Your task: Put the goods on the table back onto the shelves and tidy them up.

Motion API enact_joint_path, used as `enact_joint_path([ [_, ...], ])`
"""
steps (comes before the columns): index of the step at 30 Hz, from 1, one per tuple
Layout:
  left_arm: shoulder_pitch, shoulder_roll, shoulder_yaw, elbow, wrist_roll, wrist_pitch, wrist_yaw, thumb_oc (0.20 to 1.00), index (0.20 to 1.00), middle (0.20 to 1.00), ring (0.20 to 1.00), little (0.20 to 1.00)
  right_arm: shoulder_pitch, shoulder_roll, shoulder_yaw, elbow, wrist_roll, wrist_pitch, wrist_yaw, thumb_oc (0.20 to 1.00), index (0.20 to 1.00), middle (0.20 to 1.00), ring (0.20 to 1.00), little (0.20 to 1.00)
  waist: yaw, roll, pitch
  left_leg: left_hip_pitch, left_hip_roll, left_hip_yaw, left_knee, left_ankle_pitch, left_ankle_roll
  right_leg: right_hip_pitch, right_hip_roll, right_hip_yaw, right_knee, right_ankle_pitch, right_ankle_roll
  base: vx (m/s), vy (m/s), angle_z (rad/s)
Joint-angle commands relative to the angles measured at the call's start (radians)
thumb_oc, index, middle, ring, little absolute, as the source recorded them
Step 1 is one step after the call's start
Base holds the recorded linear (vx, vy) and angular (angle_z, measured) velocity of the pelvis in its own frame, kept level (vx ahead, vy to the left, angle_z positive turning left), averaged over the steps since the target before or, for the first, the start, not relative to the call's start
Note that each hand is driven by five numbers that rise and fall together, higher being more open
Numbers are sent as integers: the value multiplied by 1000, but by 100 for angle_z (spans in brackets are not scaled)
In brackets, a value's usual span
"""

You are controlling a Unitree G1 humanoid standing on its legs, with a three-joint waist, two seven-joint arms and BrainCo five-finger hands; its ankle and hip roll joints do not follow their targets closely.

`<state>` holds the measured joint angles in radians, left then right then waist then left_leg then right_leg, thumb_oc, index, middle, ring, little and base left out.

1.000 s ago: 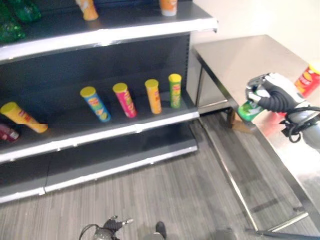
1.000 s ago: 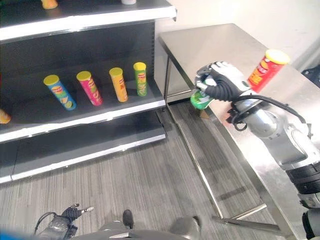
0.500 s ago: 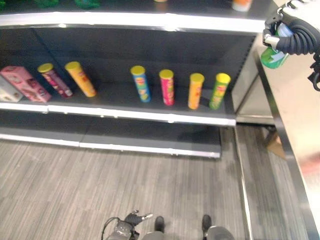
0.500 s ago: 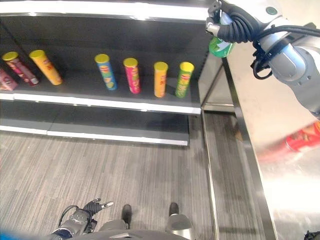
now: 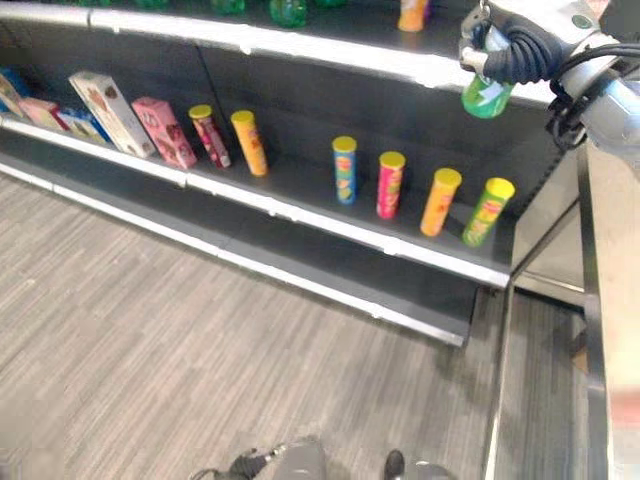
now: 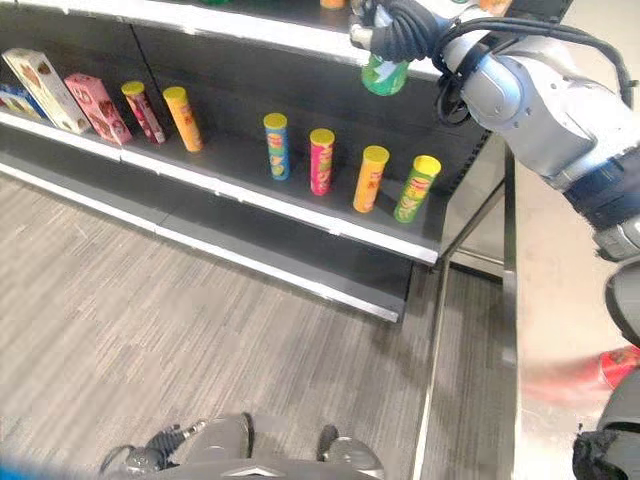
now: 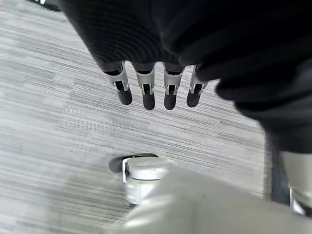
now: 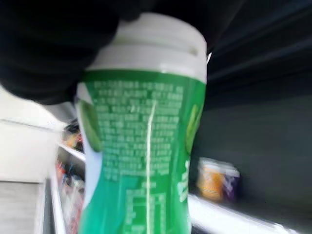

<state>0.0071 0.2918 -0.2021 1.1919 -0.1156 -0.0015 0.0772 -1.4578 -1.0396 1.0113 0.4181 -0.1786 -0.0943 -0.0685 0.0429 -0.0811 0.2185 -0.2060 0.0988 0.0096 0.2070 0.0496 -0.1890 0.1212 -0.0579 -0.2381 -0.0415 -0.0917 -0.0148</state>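
A green bottle [image 5: 487,95] with a white cap [image 8: 151,44] hangs cap-up in my right hand [image 5: 520,50], which is shut on its upper part. It is held just in front of the upper shelf's silver edge [image 5: 330,55], near that shelf's right end. Close up, the bottle's green label [image 8: 141,146] shows below the hand's dark cover. My left hand [image 7: 146,92] hangs low over the floor with straight fingers and holds nothing. A red tube [image 6: 620,365] stands on the steel table [image 6: 555,300] at the right.
The middle shelf [image 5: 300,190] carries several upright tubes: blue [image 5: 345,170], pink [image 5: 390,184], orange [image 5: 440,201], green [image 5: 487,211], and further left a yellow one [image 5: 248,142] beside pink boxes [image 5: 162,130]. An orange can [image 5: 412,14] and green bottles [image 5: 288,10] stand on the upper shelf.
The camera has swung left, off the table and onto the shelves. My right hand has carried the green bottle from the table's edge up to the upper shelf's front.
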Motion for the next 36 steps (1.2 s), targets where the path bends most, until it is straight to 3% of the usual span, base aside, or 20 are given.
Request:
enact_joint_path([
  [1, 19, 13, -44, 20, 5, -11, 9, 1000, 1000, 1000, 1000, 1000, -78, -50, -4, 96, -6, 15, -37, 200, 200, 200, 200, 200, 27, 29, -41, 14, 69, 54, -225, 88, 0, 39, -41, 32, -46, -17, 131, 373, 197, -10],
  [5, 43, 7, -36, 27, 6, -13, 10, 1000, 1000, 1000, 1000, 1000, -61, -19, -8, 137, -31, 33, -25, 200, 200, 200, 200, 200, 34, 50, -74, 41, 59, 70, -226, 84, 9, 78, -55, 38, -46, -35, 153, 350, 216, -10],
  [6, 43, 10, -35, 30, 8, -20, 11, 1000, 1000, 1000, 1000, 1000, -50, 19, -28, 188, -48, 43, -24, 200, 200, 200, 200, 200, 39, 44, -92, 65, 15, 85, -217, 51, 36, 88, -107, 55, -20, -31, 169, 292, 226, -61],
  [8, 43, 14, -33, 30, 9, -21, 13, 1000, 1000, 1000, 1000, 1000, -39, 25, -36, 204, -59, 44, -24, 200, 200, 200, 200, 200, 42, 38, -100, 77, 0, 103, -220, 34, 52, 79, -129, 65, 6, -31, 182, 266, 229, -56],
  [11, 33, 23, -29, 23, 13, -22, 21, 1000, 1000, 1000, 1000, 1000, -27, 43, -48, 233, -74, 48, -27, 200, 200, 200, 200, 200, 40, 29, -104, 104, -38, 132, -209, -10, 93, 36, -177, 84, 117, -15, 211, 197, 219, -22],
  [14, 26, 32, -26, 15, 12, -22, 21, 1000, 1000, 1000, 1000, 1000, -41, 55, -46, 259, -75, 52, -31, 200, 200, 200, 200, 200, 33, 31, -96, 138, -55, 141, -215, -32, 113, -13, -189, 105, 230, -1, 211, 110, 147, -12],
  [16, 15, 46, -27, 15, 14, -21, 28, 1000, 1000, 1000, 1000, 1000, -41, 68, -57, 288, -66, 54, -42, 200, 200, 200, 200, 200, 26, 32, -80, 160, -61, 147, -220, -45, 127, -75, -195, 110, 332, 48, 213, 75, 80, -19],
  [19, -29, 61, -42, 16, 4, -28, 26, 1000, 1000, 1000, 1000, 1000, -106, 70, -27, 319, -30, 55, -39, 200, 200, 200, 200, 200, 0, 38, -57, 193, -54, 126, -244, -56, 117, -153, -163, 98, 246, 52, 194, 89, -23, -12],
  [22, -30, 86, -45, 24, 36, -21, 31, 1000, 1000, 1000, 1000, 1000, -150, 23, 10, 288, -29, 66, -35, 200, 200, 200, 200, 200, -26, 22, -39, 202, -57, 115, -222, -77, 107, -160, -155, 123, 71, 87, 214, 59, -91, 14],
  [26, -8, 60, -33, 21, 20, -21, 16, 1000, 1000, 1000, 1000, 1000, -159, -11, 18, 181, 20, 45, -22, 200, 200, 200, 200, 200, -30, -4, -66, 227, -49, 119, -221, -83, 97, -120, -141, 152, 15, 106, 205, 94, -79, 42],
  [36, 5, 31, -36, 33, 18, -21, 16, 1000, 1000, 1000, 1000, 1000, -232, -19, 76, 166, 113, 17, 6, 200, 200, 200, 200, 200, -28, -22, -114, 244, -7, 102, -242, -74, 65, -42, -107, 103, -46, 82, 187, 41, -90, 9],
])
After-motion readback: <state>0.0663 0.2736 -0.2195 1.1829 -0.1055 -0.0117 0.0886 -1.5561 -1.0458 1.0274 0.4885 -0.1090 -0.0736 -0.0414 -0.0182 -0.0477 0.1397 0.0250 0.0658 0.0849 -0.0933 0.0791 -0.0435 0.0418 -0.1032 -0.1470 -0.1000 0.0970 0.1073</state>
